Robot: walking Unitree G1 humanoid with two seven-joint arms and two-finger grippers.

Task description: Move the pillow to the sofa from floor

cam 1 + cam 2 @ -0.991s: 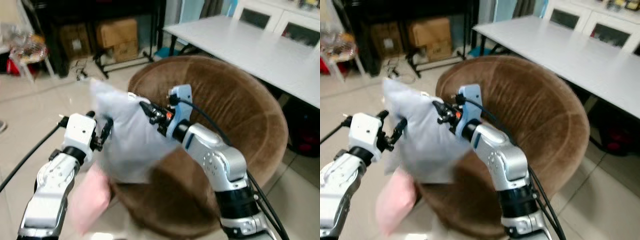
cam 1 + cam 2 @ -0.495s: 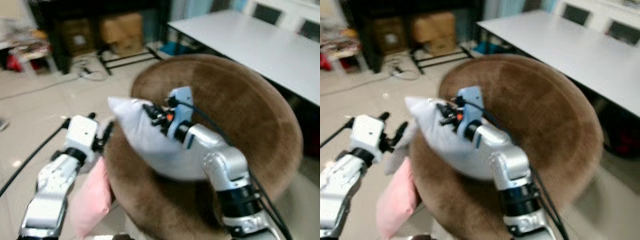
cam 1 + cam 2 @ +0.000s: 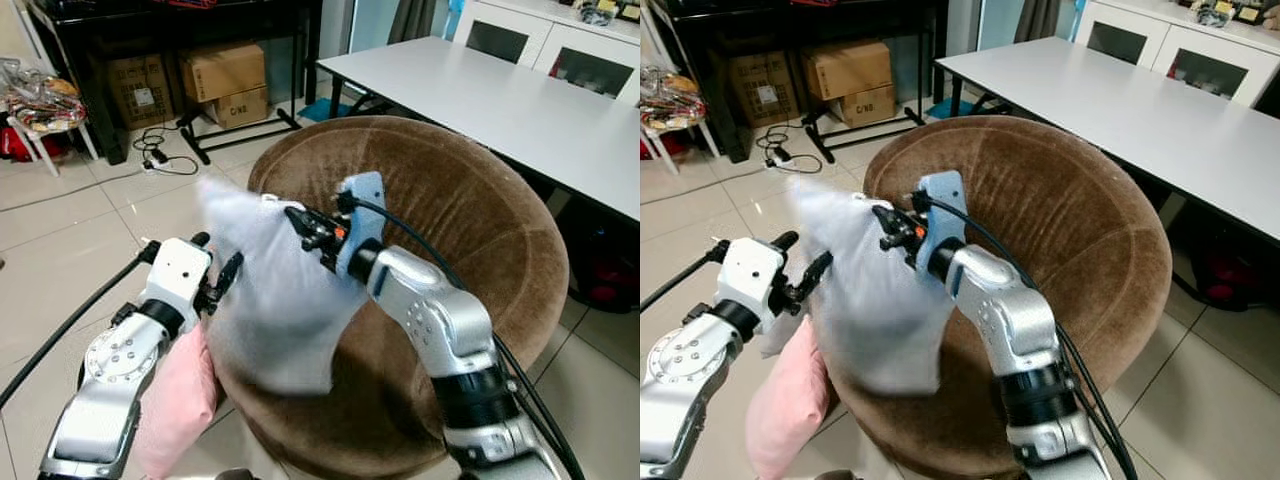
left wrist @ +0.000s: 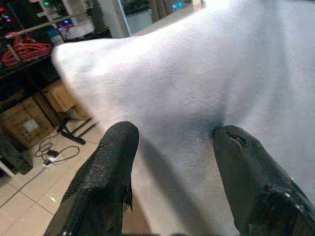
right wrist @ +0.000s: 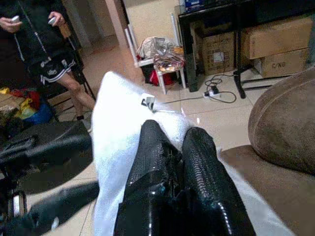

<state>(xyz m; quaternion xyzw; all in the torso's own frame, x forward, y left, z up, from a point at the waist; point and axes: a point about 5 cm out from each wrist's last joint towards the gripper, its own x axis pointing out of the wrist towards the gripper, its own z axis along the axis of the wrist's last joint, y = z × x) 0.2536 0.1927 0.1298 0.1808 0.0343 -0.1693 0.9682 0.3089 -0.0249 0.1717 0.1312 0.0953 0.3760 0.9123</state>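
Pillow (image 3: 270, 290), blurred, pinched by right gripper (image 3: 296, 215) over sofa (image 3: 470, 230) rim; left gripper (image 3: 222, 280) spread at 9 o'clock.

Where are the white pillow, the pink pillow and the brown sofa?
white pillow (image 3: 275, 300), left eye view, middle of its face.
pink pillow (image 3: 180, 400), left eye view, its upper half.
brown sofa (image 3: 1060, 215), right eye view, inner backrest.

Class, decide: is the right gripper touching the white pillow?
Touching. In the right wrist view the right gripper has its fingers pinched shut on the white pillow, fabric bunched at the tips.
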